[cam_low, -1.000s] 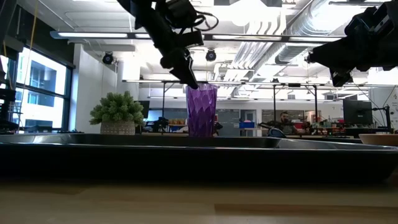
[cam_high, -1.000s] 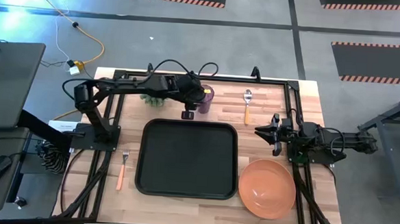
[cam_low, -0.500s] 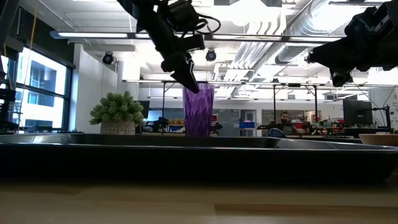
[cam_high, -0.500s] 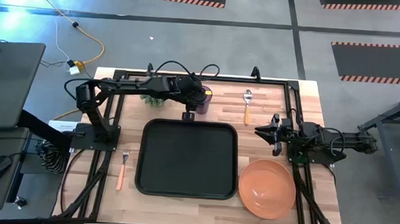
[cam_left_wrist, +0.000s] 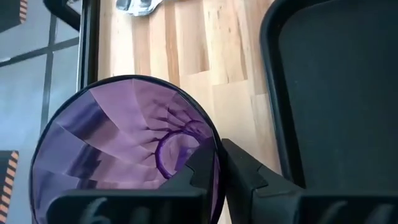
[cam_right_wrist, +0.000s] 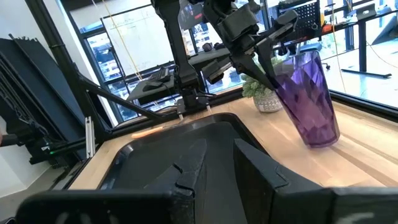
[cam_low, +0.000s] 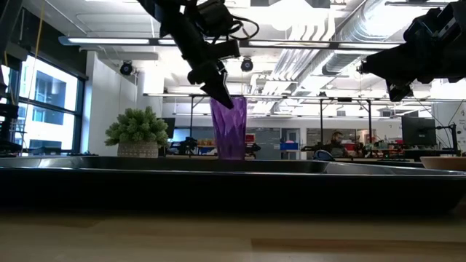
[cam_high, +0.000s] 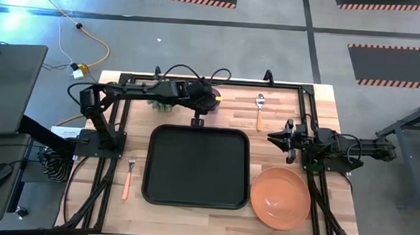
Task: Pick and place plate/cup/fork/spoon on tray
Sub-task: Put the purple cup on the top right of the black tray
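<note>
Left gripper (cam_high: 202,101) at the far edge of the table, just beyond the tray (cam_high: 197,166), pinched shut on the rim of the cup (cam_low: 229,128); one finger inside the purple tumbler, the other outside against its wall, as shown from the left wrist (cam_left_wrist: 212,180); cup (cam_left_wrist: 124,149) tilted, leaning off upright with its base low near the wood, whether touching cannot be told; seen likewise from the right wrist (cam_right_wrist: 308,99), slanted beside the black tray's far corner (cam_right_wrist: 186,140); green spiky plant (cam_low: 137,131) close by on the cup's left in the low view, half hidden under the arm from above. Right gripper (cam_high: 275,138) held above the table on the right side, between the spoon and the plate, gripping nothing; fingers (cam_right_wrist: 189,165) parted partway with a gap between them. Spoon (cam_high: 259,110) flat on the wood at the far right, bowl pointing away, well apart from the cup. Plate (cam_high: 281,197) on the near right corner of the table, just beside the tray's right rim, not on it. Fork (cam_high: 129,176) lying on the left, near the tray's left rim, tines pointing away. Tray bare inside.
</note>
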Motion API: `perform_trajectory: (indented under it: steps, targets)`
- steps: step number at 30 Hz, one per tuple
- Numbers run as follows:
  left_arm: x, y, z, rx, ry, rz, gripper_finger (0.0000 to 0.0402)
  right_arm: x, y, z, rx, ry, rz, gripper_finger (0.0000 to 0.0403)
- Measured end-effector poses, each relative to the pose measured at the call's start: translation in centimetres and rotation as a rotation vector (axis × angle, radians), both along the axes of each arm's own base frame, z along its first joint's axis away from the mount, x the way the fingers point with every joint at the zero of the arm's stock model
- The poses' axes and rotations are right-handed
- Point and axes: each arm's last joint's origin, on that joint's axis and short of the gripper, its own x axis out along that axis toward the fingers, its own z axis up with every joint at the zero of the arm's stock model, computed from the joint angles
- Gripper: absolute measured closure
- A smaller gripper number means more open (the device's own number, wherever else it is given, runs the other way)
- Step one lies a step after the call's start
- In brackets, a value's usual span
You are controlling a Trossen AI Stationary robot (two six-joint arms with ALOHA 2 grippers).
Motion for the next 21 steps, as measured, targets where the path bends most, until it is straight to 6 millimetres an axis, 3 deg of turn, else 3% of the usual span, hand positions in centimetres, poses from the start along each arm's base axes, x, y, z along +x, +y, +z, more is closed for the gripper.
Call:
perform_trajectory:
  steps: [4, 11, 21]
  targets:
    - [0.6, -0.9, 0.9, 0.006, -0.021, -0.026, 0.0395, 0.0, 0.0, 0.0, 0.0, 0.0, 0.0, 0.0331]
    - [2.0, -3.2, 4.5, 0.029, -0.109, -0.094, 0.0396, 0.0, 0.0, 0.0, 0.001, 0.0, 0.0, 0.0331]
    - [3.2, -7.6, 8.3, 0.019, -0.21, -0.233, 0.0396, 0.0, -0.3, 0.2, 0.208, -0.05, -0.092, 0.0331]
